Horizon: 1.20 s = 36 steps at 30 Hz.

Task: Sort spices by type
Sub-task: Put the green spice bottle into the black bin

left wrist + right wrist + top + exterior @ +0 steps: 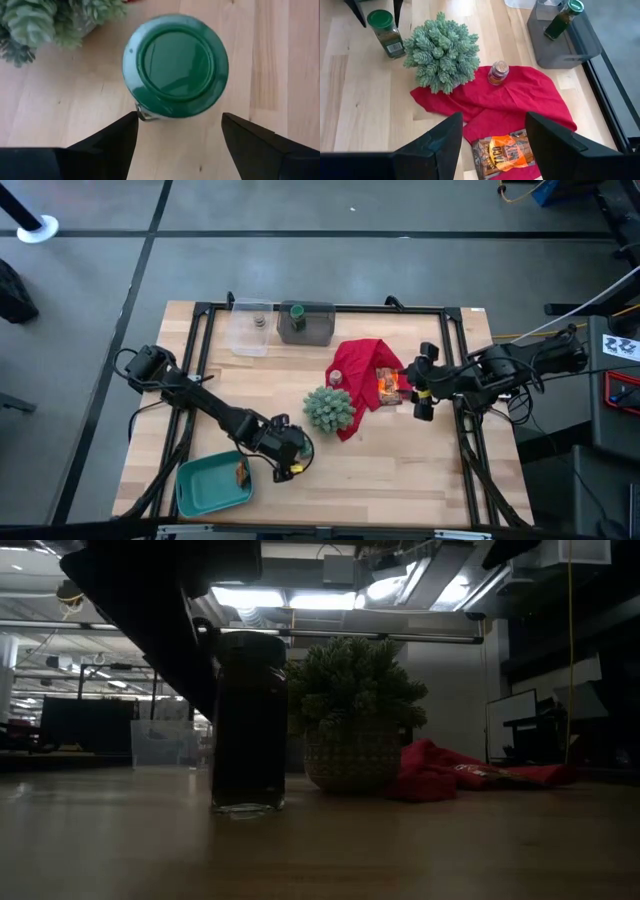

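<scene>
Left arm stretched diagonally across the bench's front half, left gripper (292, 455) pointing down, jaws spread wide apart. Right arm reaching in from the right edge, right gripper (422, 385) tilted downward, jaws parted, nothing between them.

I see grey floor (330, 210) around my pale wooden worktop (400, 470), a dark seam at eleven o'clock. Across the room, bright ceiling lights (290, 598) glow above dim desks (60, 752).

Two dark, jointed arms trailing black cables, yellow marks near the wrists, each ending in black wedge-shaped fingers (107, 145).
</scene>
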Available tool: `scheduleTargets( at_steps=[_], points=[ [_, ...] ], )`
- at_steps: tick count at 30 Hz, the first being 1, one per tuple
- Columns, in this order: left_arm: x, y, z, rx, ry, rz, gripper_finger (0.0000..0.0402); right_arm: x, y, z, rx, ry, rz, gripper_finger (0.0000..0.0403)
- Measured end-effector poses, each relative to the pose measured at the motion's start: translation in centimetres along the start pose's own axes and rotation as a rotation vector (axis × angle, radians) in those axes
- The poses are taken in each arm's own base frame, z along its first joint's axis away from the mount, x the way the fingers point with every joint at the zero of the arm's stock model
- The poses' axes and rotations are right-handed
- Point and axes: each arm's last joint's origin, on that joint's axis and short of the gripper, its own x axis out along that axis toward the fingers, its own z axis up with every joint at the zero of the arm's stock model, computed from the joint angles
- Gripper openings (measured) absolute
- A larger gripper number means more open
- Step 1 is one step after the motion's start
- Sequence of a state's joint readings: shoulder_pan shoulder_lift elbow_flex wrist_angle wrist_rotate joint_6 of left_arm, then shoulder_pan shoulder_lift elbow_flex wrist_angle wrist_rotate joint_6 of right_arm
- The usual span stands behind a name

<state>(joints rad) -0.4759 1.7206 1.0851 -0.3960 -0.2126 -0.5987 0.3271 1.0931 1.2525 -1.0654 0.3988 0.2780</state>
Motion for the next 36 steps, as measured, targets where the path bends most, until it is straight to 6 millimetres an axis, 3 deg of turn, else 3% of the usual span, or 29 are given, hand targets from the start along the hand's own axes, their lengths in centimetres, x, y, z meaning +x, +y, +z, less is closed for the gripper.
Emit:
scheduleTargets(
  at_steps=[21, 30, 36],
  points=[
    [0.1, 0.5, 1.4, -0.072, -0.175, 0.101, 0.0266, 3.2, 0.8, -2.2, 0.027, 0.071, -0.017, 0.0216],
    [0.1, 0.7, 1.5, 0.037, -0.172, 0.118, 0.0188, 5.0, 1.1, -4.1, 0.030, 0.145, -0.020, 0.0216],
    [0.0, 0.6, 1.6, 0.018, -0.172, 0.098, 0.0186, 6.0, 1.3, -4.9, 0.034, 0.154, -0.024, 0.0216]
  ],
)
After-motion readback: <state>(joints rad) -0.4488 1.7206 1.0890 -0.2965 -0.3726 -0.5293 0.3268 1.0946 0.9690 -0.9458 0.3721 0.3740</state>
